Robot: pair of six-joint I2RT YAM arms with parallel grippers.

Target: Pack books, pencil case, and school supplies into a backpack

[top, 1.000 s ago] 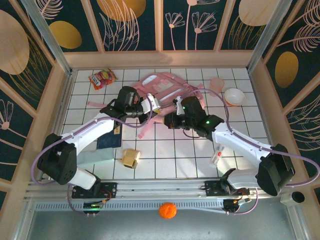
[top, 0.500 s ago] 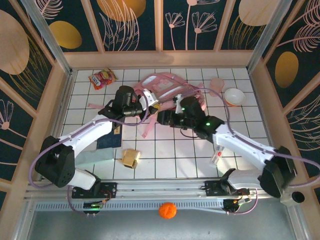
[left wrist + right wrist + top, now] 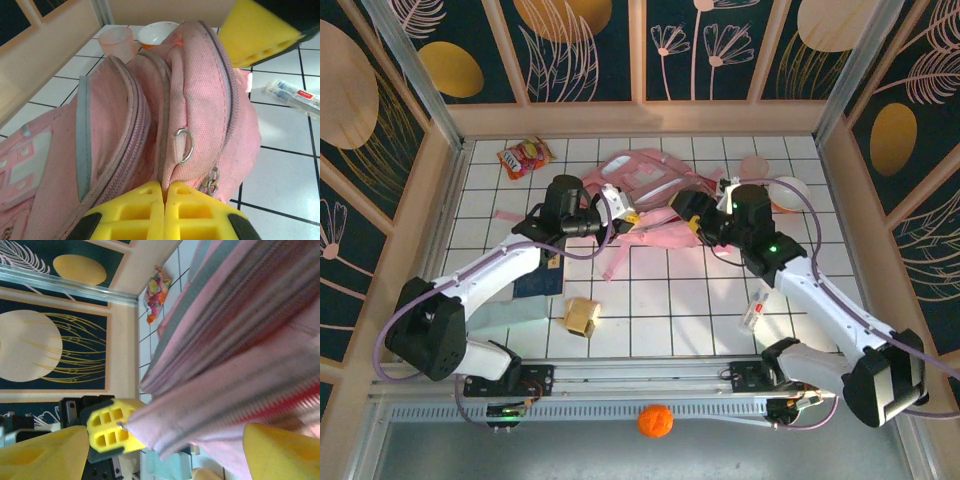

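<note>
Clamps backpack [image 3: 655,178] edge with left gripper [image 3: 623,213]; holds right gripper [image 3: 694,220] apart around fabric. Leaves book [image 3: 538,282], pencil case [image 3: 505,318], tan box [image 3: 582,316], white tube [image 3: 754,313] unpacked on counter [image 3: 660,300].

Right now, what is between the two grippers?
The pink backpack lies between the left gripper and right gripper, clearest in the top view.
</note>
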